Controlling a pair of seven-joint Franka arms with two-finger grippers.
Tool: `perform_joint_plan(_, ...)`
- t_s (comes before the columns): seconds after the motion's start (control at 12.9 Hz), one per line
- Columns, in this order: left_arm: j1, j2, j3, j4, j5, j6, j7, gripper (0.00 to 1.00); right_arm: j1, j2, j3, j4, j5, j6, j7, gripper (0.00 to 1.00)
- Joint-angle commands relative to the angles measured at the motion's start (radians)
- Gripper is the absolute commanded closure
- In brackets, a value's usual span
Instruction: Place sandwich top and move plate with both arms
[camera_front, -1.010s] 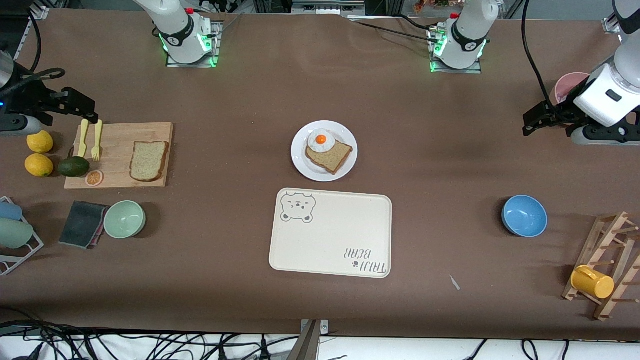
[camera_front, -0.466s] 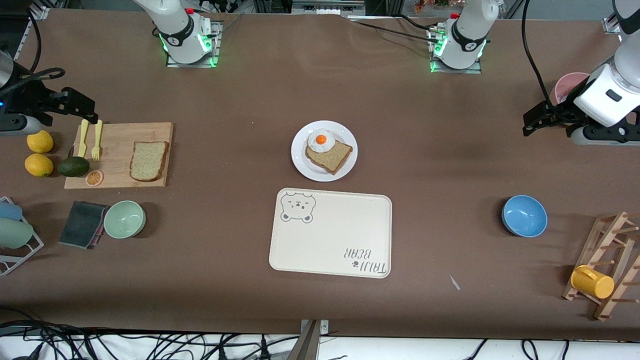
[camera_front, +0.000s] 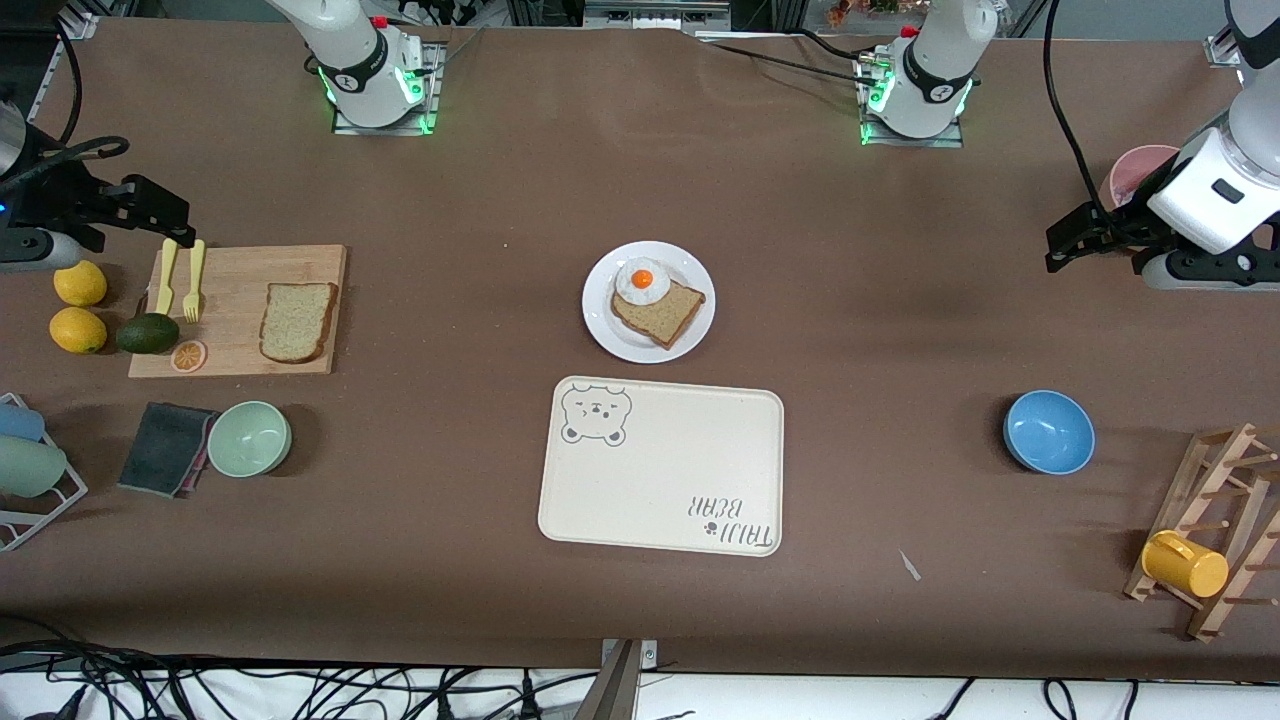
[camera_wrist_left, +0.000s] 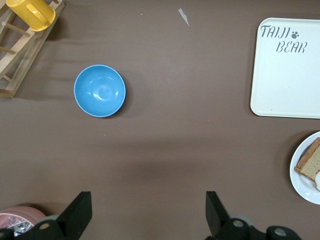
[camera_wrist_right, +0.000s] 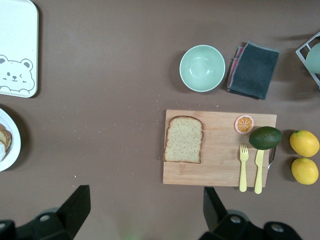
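The sandwich top (camera_front: 297, 321) lies flat on the cutting board (camera_front: 237, 345), at nine o'clock from the plate (camera_front: 620, 340), well apart. The right gripper (camera_front: 160, 212) hangs over the board's fork end, fingers spread; the left gripper (camera_front: 1075, 240), fingers spread and empty, waits at three o'clock.

left pincer (camera_wrist_left: 145, 212) (spread wide) over bare table (camera_wrist_left: 165, 165).

Robotics lab, two bolted arm bases (camera_front: 380, 80) (lit green), loose cables (camera_front: 200, 690), staged kitchenware on brown table (camera_front: 900, 300)
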Motion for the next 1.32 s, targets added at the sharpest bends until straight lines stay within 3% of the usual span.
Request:
perform_joint_plan(0.0,0.002,-0.004,0.006,0.002,-0.010,-0.004,0.028,0.00,-0.005,0.005,0.002,0.020,-0.007,-0.013,-0.004,0.00)
perform_joint_plan(1.24,0.002,-0.004,0.006,0.002,-0.010,-0.004,0.028,0.00,-0.002,0.005,0.007,0.017,-0.007,-0.014,0.010,0.00)
